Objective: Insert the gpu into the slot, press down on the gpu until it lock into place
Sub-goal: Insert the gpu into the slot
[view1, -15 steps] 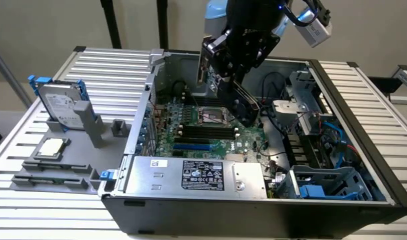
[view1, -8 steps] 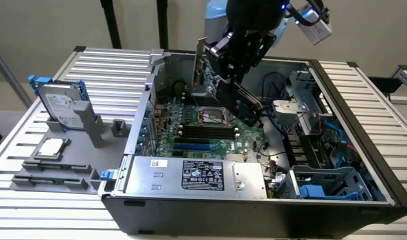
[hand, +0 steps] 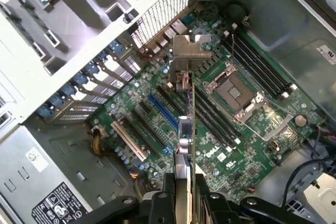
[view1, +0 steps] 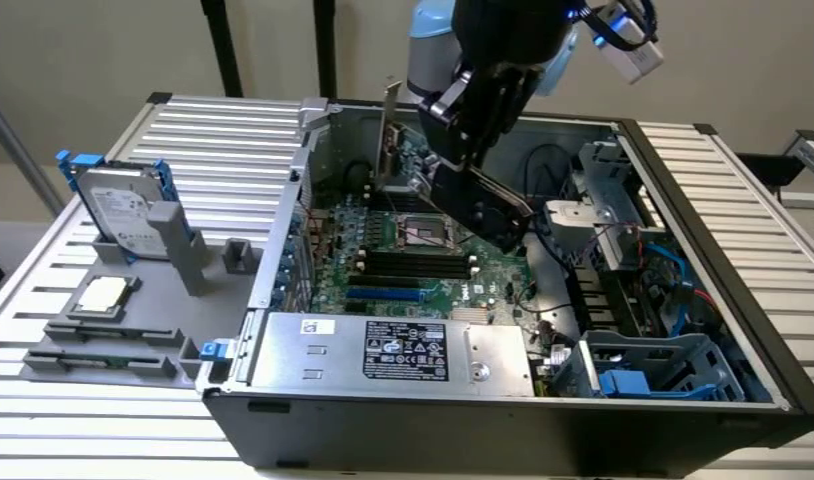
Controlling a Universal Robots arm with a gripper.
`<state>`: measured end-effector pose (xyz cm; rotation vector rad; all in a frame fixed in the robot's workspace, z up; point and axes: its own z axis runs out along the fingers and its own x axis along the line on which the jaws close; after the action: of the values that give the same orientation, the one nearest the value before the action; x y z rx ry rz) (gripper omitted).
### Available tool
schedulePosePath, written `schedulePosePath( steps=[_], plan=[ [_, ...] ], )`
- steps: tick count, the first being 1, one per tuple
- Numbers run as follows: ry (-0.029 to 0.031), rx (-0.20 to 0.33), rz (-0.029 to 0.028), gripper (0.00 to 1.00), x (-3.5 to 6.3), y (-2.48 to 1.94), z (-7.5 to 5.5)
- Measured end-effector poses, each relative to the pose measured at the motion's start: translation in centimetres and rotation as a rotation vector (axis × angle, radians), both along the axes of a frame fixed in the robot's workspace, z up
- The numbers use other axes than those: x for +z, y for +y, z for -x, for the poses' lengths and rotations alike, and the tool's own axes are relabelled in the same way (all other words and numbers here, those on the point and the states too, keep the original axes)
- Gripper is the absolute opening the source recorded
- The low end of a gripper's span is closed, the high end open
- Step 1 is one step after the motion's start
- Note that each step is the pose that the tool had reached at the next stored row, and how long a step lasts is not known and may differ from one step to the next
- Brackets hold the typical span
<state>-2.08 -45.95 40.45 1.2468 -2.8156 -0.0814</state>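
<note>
Right under the wrist you've got the gripper (hand: 185, 207) pinched on the gpu (hand: 187, 132), a finger on each face, the card standing on edge and running straight away from you. At its far end there's the silver bracket (hand: 191, 50), facing the perforated rear wall (hand: 164, 13) of the case. The card is in the air, clear of the green motherboard (hand: 252, 166), nothing seated yet.

Below it and off to one side lies the slot (hand: 163, 112), the bright-blue strip. From this angle the card's edge seems to hang over the black connectors between that strip and the memory slots (hand: 212, 121), on the CPU socket (hand: 235, 90) side of where it belongs.

My read: you're in the lining-up part of the insert. Do it well by getting the card's lower edge directly over the blue strip and parallel to it. Keep it upright, not leaning, with the bracket squared to the rear openings. Go down straight; a skewed entry would likely catch on the beige slot (hand: 128, 141) or a black neighbour.

Further out, the power supply (view1: 394, 350) sits along the case's near edge. Well outside, on the exterior view's left, the hard drive (view1: 120, 215) stands in its holder
</note>
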Motion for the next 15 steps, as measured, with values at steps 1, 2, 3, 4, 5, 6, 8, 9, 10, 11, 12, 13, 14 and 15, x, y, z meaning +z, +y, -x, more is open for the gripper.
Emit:
schedulePosePath(
  steps=[1,2,3,4,5,6,8,9,10,11,12,13,14,15],
  plan=[
    [-0.0009,0.018,0.0001,0.26,-0.02,0.0,0.0],
    [-0.0019,0.037,0.0002,0.26,-0.05,0.0,0.0],
    [-0.0029,0.056,0.0002,0.26,-0.07,0.0,0.0],
    [-0.0041,0.074,0.0002,0.26,-0.1,0.0,0.0],
    [-0.0054,0.092,0.0002,0.26,-0.12,0.0,0.0],
    [-0.0066,0.109,0.0002,0.26,-0.15,0.0,0.0],
    [-0.0096,0.146,0.0003,0.26,-0.21,0.0,0.0],
    [-0.0112,0.164,0.0002,0.26,-0.24,0.0,0.0],
    [-0.0128,0.183,0.0003,0.26,-0.27,0.0,0.0],
    [-0.0145,0.2,0.0003,0.26,-0.3,0.0,0.0],
    [-0.0163,0.219,0.0003,0.26,-0.34,0.0,0.0],
    [-0.0178,0.236,0.0004,0.26,-0.36,0.0,0.0],
    [-0.0193,0.255,0.0003,0.26,-0.41,0.0,0.0],
    [-0.0206,0.272,0.0003,0.26,-0.44,0.0,0.0]
  ],
)
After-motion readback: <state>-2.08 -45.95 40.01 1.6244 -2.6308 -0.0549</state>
